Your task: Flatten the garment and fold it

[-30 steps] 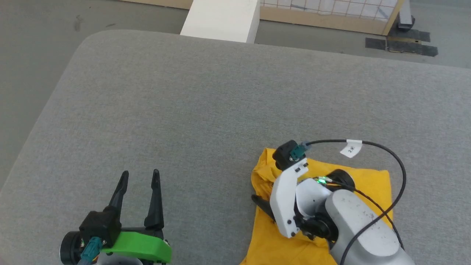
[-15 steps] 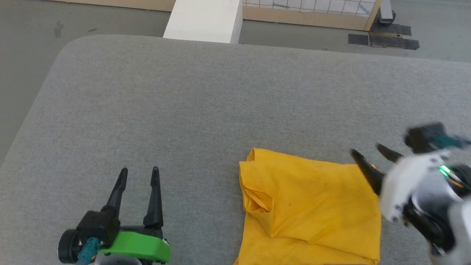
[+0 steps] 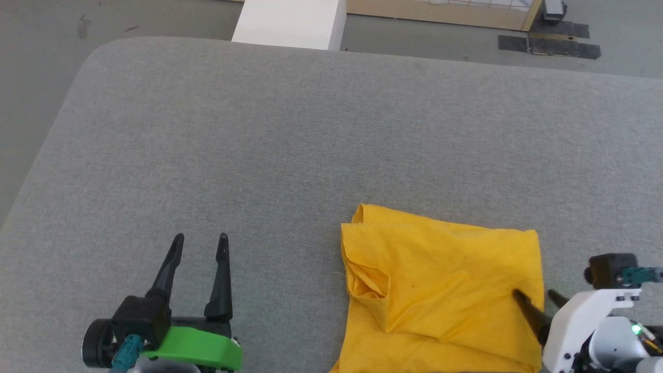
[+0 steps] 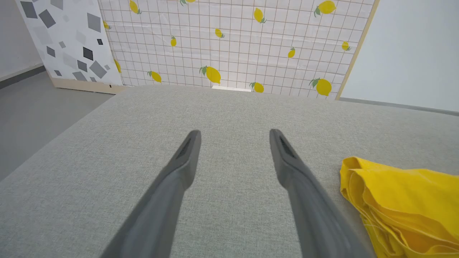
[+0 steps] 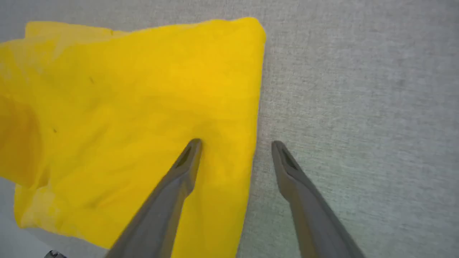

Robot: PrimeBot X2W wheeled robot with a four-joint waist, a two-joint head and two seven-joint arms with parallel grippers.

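Head view: the folded yellow shirt [image 3: 445, 290] lies on the grey tabletop [image 3: 311, 129], right of centre. The left gripper [image 3: 200, 238] sits well apart from it, jaws released and empty. The right gripper [image 3: 533, 293] is at the shirt's right edge, jaws released.
Left wrist view: the shirt's layered edge lies right of the jaws.
Right wrist view: the jaws straddle the shirt's edge.

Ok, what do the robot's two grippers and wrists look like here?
Both grippers have two long, dark, tapering fingers. The left gripper sits on a bright green bracket beside a black block with a teal plug. The right gripper has a white bracket, a black block with a teal plug, and a small green light.
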